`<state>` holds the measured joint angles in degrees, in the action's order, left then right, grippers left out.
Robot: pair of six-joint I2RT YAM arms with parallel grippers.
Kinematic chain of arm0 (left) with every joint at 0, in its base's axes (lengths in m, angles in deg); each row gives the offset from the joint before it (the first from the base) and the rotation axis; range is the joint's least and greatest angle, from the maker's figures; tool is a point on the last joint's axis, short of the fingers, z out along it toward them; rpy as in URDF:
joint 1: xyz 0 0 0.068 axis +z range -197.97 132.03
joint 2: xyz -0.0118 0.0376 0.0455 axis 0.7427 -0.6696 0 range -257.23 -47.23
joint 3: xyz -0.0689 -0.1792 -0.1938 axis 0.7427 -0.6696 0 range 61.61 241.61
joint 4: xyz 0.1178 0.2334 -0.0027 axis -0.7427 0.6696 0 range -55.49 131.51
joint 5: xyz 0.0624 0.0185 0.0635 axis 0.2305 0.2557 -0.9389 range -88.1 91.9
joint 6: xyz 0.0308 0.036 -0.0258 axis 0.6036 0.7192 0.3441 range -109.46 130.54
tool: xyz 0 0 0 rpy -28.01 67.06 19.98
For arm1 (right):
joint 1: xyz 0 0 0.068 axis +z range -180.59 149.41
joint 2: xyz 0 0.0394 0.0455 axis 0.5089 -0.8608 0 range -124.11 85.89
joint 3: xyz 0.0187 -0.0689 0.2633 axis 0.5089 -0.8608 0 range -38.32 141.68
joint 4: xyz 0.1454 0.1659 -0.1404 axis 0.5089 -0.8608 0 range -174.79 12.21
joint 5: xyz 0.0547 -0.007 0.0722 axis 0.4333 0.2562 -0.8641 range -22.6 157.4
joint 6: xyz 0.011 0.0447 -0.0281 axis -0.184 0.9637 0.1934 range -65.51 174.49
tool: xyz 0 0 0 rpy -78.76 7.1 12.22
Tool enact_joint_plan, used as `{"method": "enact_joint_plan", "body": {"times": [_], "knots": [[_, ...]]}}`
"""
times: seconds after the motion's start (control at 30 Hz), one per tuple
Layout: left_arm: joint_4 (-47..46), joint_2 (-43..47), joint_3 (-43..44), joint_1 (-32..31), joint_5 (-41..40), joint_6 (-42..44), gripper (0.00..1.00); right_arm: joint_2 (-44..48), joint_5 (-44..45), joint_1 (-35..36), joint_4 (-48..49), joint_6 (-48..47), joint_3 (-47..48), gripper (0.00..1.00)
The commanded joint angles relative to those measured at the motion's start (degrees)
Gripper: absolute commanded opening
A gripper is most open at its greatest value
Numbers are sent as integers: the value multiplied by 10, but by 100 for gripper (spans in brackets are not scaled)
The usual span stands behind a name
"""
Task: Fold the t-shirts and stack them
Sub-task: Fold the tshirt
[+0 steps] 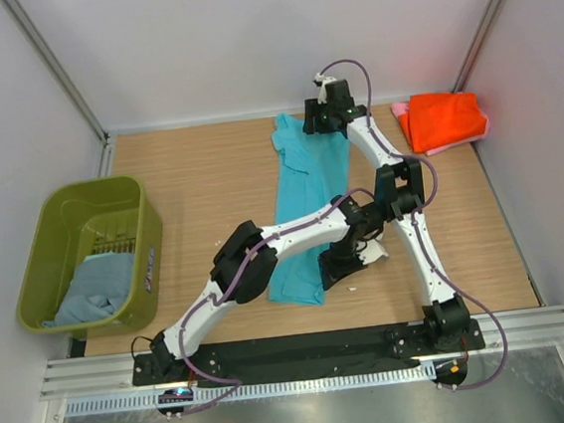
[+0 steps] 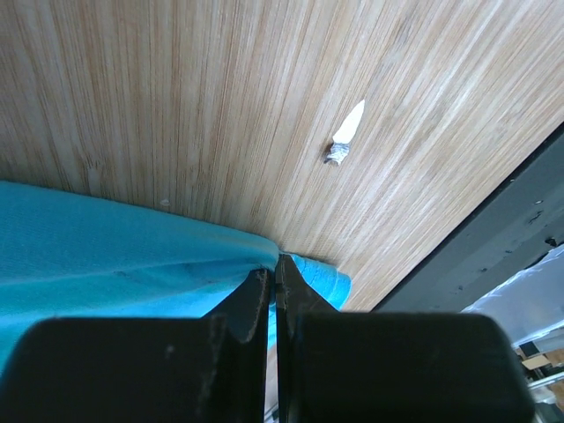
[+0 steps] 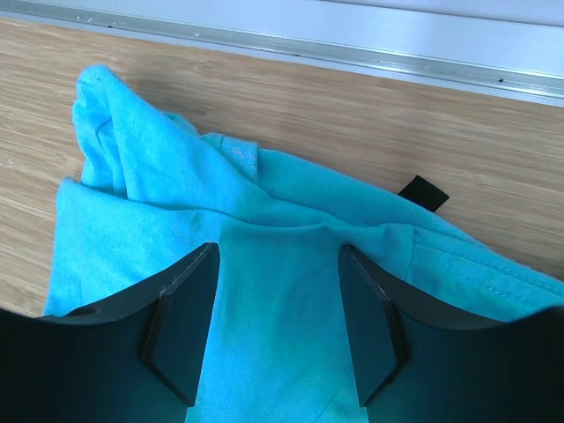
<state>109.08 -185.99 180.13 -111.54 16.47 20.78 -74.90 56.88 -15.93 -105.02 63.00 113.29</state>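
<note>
The left gripper (image 2: 273, 295) is closed, its jaws pinched tight on a near corner of the turquoise shirt (image 2: 106, 256), where the hem bunches into a small fold just off the table (image 2: 220, 88). The right gripper (image 3: 275, 339) stands part open over the far end of the same shirt, its two fingers (image 3: 181, 326) well apart with rumpled cloth between and below them; whether the tips touch the cloth cannot be told. The top view shows the shirt as a long strip down the middle of the table, running from the right gripper at the far side to the left gripper at the near side, with the left arm crossing over its near part. A white scrap (image 2: 345, 134) lies on the wood just beside the held corner, and a black strip (image 2: 493, 229) edges the table there. By the far end a small black tag (image 3: 423, 192) sticks out from behind the shirt, near a metal rail (image 3: 352, 48). At the far right corner the orange-red shirt (image 1: 443, 116) lies folded on the pink shirt (image 1: 401, 111). At the left stands a bin (image 1: 62, 208) with the grey-blue shirt (image 1: 95, 289) inside; the white label (image 1: 150, 265) on its side is too small to read.
</note>
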Motion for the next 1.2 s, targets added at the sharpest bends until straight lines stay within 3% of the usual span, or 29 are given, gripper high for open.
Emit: {"method": "enact_joint_plan", "body": {"times": [0.0, 0.13, 0.2, 0.23, 0.27, 0.33, 0.37, 0.53, 0.67, 0.73, 0.83, 0.9, 1.0, 1.17], "knots": [[-56, -28, 34, -26, 6, -5, 0, -8, 2, 23, -1, 5, 19, 63], [-54, -22, 44, -29, 10, -6, 0, 18, 4, 20, -8, -10, 18, 64], [-44, -11, 47, -29, 12, 4, 15, 55, -1, 15, -10, -16, 13, 65], [-41, 9, 47, -29, 7, 7, 26, 71, -5, 13, -9, -24, 10, 66], [-43, 22, 38, -29, 2, 7, 58, 91, -6, 9, -11, -25, -2, 66], [-53, 74, 27, -29, -14, 11, 91, 146, -14, 6, -10, -29, -14, 68], [-58, 92, 18, -29, -21, 13, 99, 165, -17, 0, -12, -28, -28, 69], [-78, 182, -2, -22, -77, 54, 99, 266, -13, -16, -27, -27, -91, 70], [-61, 237, 24, 19, -35, 2, 100, 369, -21, -34, -56, 32, -198, 69], [-84, 284, -14, 72, 0, -57, 100, 428, -55, -48, -70, 82, -300, 68], [-115, 325, -110, 133, -8, -110, 100, 484, -92, -60, -83, 140, -462, 65], [-122, 338, -147, 201, 64, -152, 100, 537, -142, -62, -58, 197, -598, 63], [-170, 343, -227, 282, 111, -216, 100, 582, -196, -61, 10, 272, -739, 61], [-200, 272, -205, 372, 182, -249, 95, 594, -212, -61, 27, 281, -783, 61]]}}
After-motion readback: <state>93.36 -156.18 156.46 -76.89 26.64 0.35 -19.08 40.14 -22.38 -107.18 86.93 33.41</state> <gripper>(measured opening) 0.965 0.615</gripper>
